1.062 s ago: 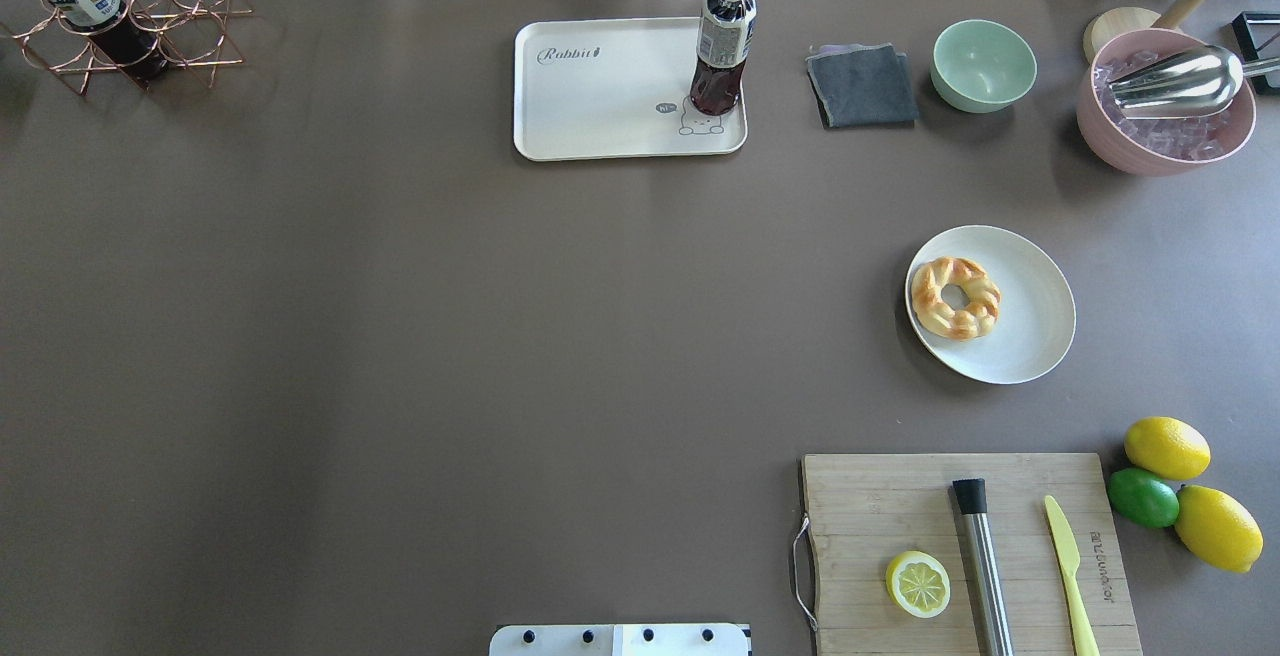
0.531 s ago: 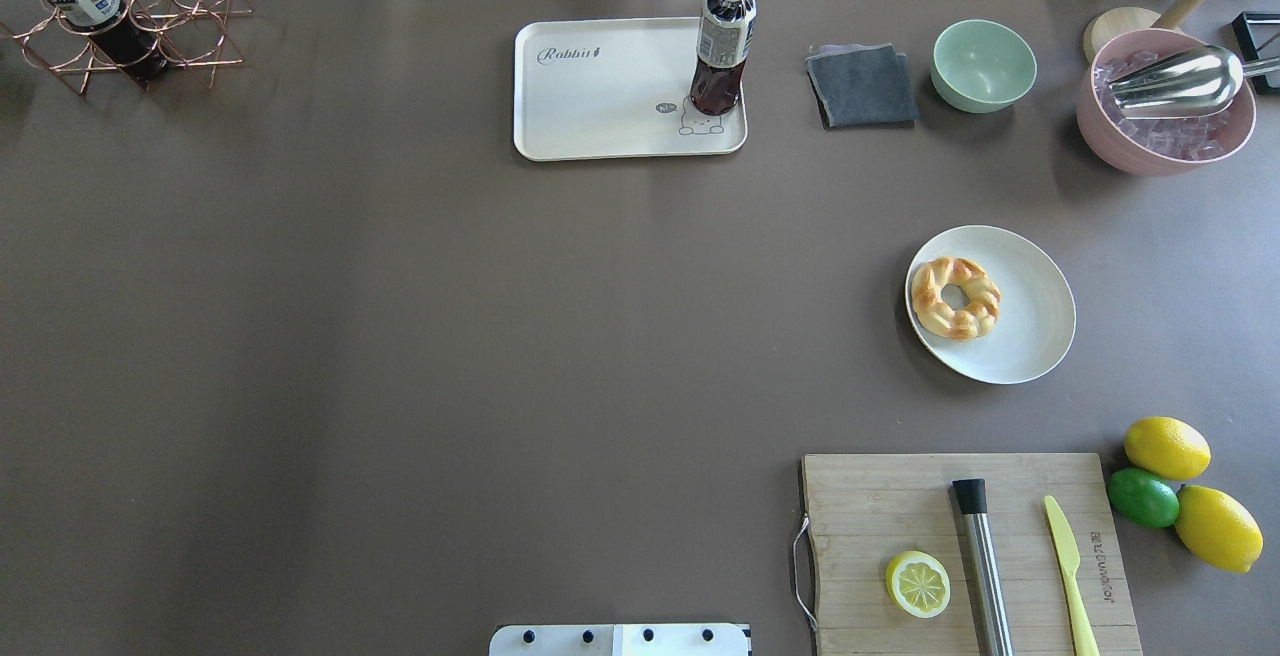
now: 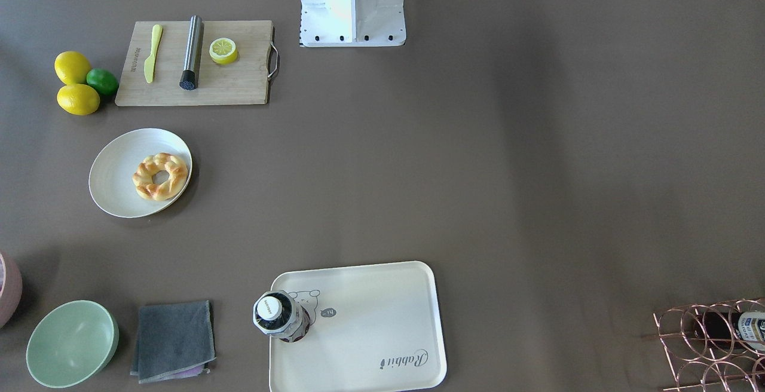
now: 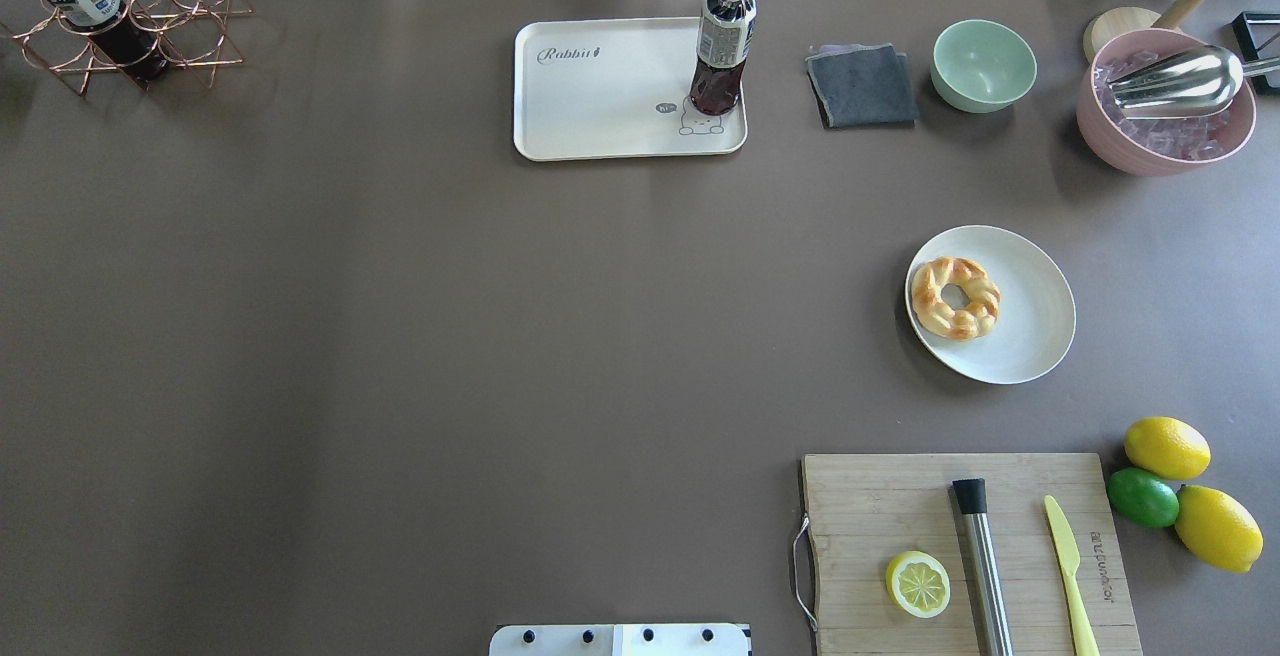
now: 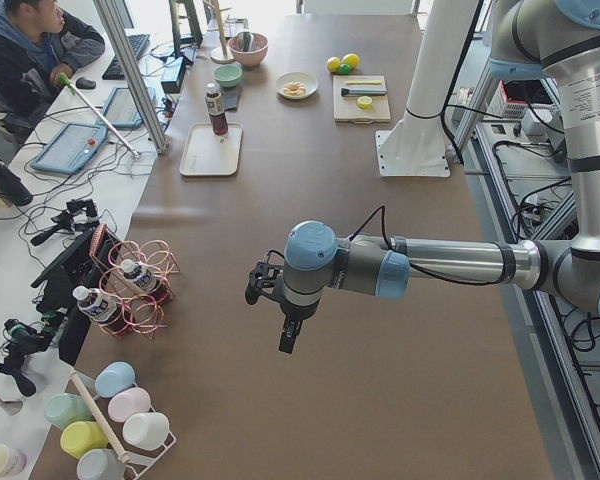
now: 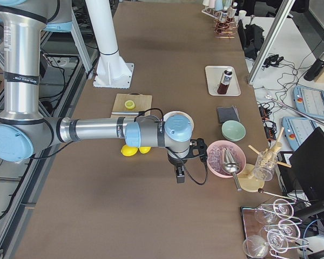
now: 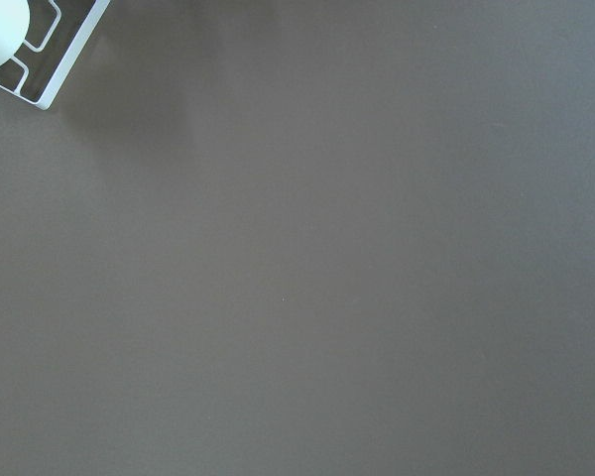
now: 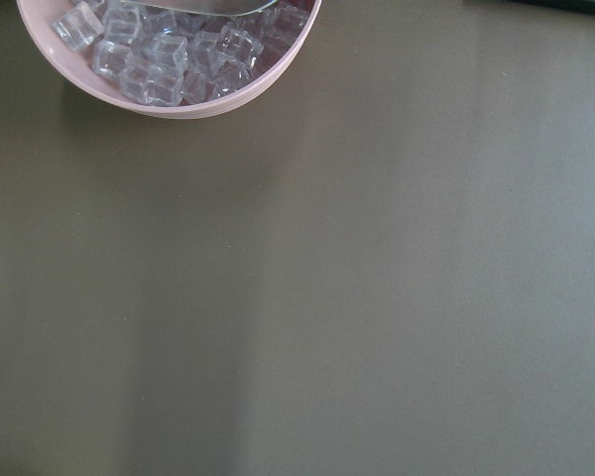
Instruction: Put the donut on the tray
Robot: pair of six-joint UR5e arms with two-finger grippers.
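The donut is a golden-brown braided ring lying on the left part of a round white plate, right of the table's centre; it also shows in the front-facing view. The cream "Rabbit" tray lies at the far middle of the table, with a dark drink bottle upright on its right corner. The left gripper hangs over bare table far off to the left, and the right gripper hangs beside the pink ice bowl. I cannot tell whether either is open or shut. Neither wrist view shows fingers.
A wooden cutting board holds a lemon half, a steel muddler and a yellow knife. Two lemons and a lime lie to its right. A grey cloth, a green bowl and a copper bottle rack stand along the far edge.
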